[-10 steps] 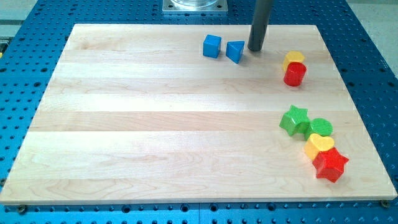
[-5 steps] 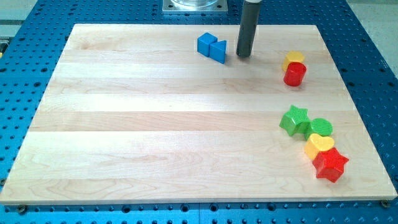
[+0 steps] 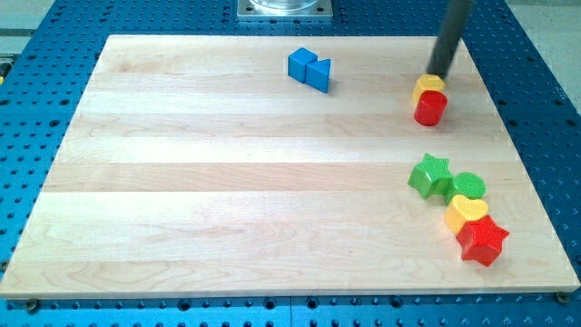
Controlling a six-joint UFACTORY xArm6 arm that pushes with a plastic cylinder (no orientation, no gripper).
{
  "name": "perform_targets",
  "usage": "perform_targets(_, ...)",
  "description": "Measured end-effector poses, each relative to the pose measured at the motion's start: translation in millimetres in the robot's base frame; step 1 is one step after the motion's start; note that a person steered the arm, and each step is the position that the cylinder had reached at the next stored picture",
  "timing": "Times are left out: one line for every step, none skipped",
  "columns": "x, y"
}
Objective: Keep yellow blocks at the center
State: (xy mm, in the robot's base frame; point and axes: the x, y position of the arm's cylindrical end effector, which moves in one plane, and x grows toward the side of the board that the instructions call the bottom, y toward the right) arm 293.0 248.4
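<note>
A yellow block (image 3: 428,85) sits at the board's upper right, touching a red cylinder (image 3: 430,109) just below it. My tip (image 3: 439,73) is right above this yellow block, at its upper right edge, close to touching it. A second yellow block, heart shaped (image 3: 466,212), lies at the lower right between a green round block (image 3: 469,187) and a red star (image 3: 482,240). A green star (image 3: 429,175) sits left of the green round block.
A blue cube (image 3: 300,64) and a blue triangle (image 3: 320,74) touch each other near the board's top middle. The wooden board (image 3: 227,182) lies on a blue perforated table. A metal mount (image 3: 285,8) is at the view's top.
My tip first pushed the blue triangle left against the blue cube, shifting both left, then moved right across the top to the yellow block at upper right.
</note>
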Motion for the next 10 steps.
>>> perform_targets(51.2, -4.7)
perform_targets(55.1, -4.7)
perform_targets(55.1, -65.9)
perform_targets(55.1, -119.6)
perform_targets(28.7, -51.6)
perform_targets(-12.5, -58.8)
perform_targets(35.0, -102.1)
perform_targets(84.9, -155.1)
perform_targets(59.1, -132.0)
perform_targets(49.9, -160.3)
